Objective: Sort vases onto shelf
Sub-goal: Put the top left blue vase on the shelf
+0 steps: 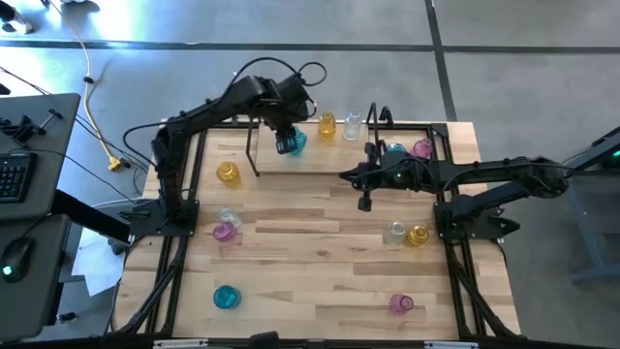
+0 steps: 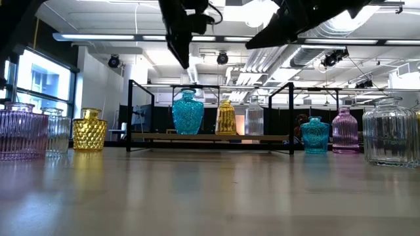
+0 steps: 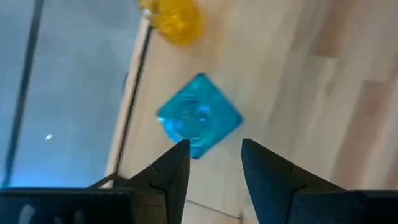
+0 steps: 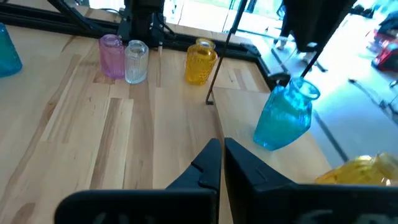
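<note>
At the table's 12 o'clock, on the shelf (image 2: 210, 136) | left gripper (image 3: 214, 163) open above blue vase (image 3: 199, 116) | lift straight, avoid yellow vase (image 3: 176, 17) | right gripper (image 4: 221, 163) closed, waits at 2 o'clock

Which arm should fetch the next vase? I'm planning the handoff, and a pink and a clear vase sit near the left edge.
Left, probably. The left gripper hangs open over the teal vase on the shelf, nearer that pair than the shut right gripper.
</note>
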`<state>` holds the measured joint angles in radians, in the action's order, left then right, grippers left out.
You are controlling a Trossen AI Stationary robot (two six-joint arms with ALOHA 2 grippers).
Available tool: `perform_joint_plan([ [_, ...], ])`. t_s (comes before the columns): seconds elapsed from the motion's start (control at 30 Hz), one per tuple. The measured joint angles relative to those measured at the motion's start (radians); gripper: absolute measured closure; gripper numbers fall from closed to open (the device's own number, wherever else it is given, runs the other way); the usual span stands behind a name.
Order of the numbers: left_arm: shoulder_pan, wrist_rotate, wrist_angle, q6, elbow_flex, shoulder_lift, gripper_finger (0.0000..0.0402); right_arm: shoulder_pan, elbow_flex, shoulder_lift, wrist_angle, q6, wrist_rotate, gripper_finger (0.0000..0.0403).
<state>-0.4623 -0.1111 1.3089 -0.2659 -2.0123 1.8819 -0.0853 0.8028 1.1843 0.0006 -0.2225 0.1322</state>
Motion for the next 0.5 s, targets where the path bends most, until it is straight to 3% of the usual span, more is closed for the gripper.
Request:
perform_joint_plan([
  [0.17, 0.015, 0.054, -0.251, 0.008, 0.244, -0.145, 0.0275, 0.000, 0.000, 0.000, 0.058, -0.022, 0.000, 0.0403],
  [0.37, 0.026, 0.068, -0.709, 0.051, 0.671, -0.369, 0.0308, 0.000, 0.000, 0.039, 0.179, -0.015, 0.000, 0.0398],
  [0.5, 0.026, 0.108, -1.028, 0.107, 0.950, -0.498, 0.0333, -0.008, 0.000, 0.122, 0.311, -0.007, 0.001, 0.0373],
])
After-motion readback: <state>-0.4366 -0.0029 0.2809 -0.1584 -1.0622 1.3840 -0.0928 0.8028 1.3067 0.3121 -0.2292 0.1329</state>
